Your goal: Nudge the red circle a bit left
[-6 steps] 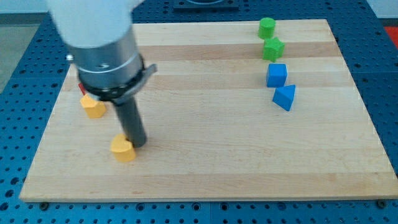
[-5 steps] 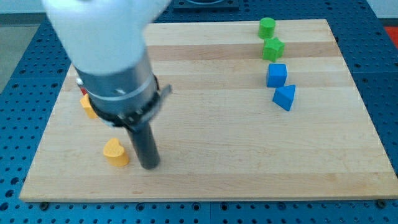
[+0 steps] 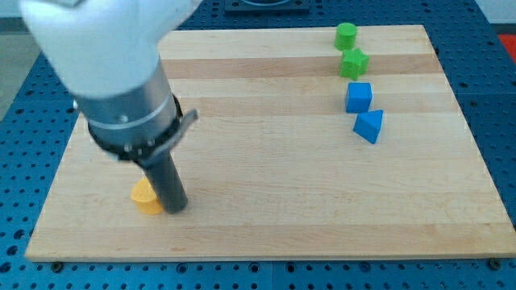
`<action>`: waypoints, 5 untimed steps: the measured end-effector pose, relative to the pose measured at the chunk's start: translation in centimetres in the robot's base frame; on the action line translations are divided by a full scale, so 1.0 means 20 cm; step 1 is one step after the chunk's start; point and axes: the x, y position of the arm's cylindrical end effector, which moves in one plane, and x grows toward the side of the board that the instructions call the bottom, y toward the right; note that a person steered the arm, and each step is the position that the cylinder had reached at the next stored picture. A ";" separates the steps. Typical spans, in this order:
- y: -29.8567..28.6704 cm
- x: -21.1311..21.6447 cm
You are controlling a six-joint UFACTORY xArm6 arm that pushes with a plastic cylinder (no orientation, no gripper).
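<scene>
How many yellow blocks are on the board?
1 shows: a yellow block near the view's bottom left, touching my tip on its left. The arm may hide others.

My tip point(image 3: 175, 209) down (rod upright).

Upper right: green cylinder point(image 3: 346, 35), green star point(image 3: 354, 63), blue cube point(image 3: 359, 97), blue wedge point(image 3: 368, 126) in column. Lower left: yellow block point(image 3: 144, 197). Wooden board point(image 3: 274, 161).

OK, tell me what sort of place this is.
Probably a robotics lab bench. A wooden board lies on a blue perforated table, small green, blue and yellow blocks sit on it, and my tip touches the yellow block's right side.
</scene>
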 end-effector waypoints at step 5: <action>-0.09 -0.89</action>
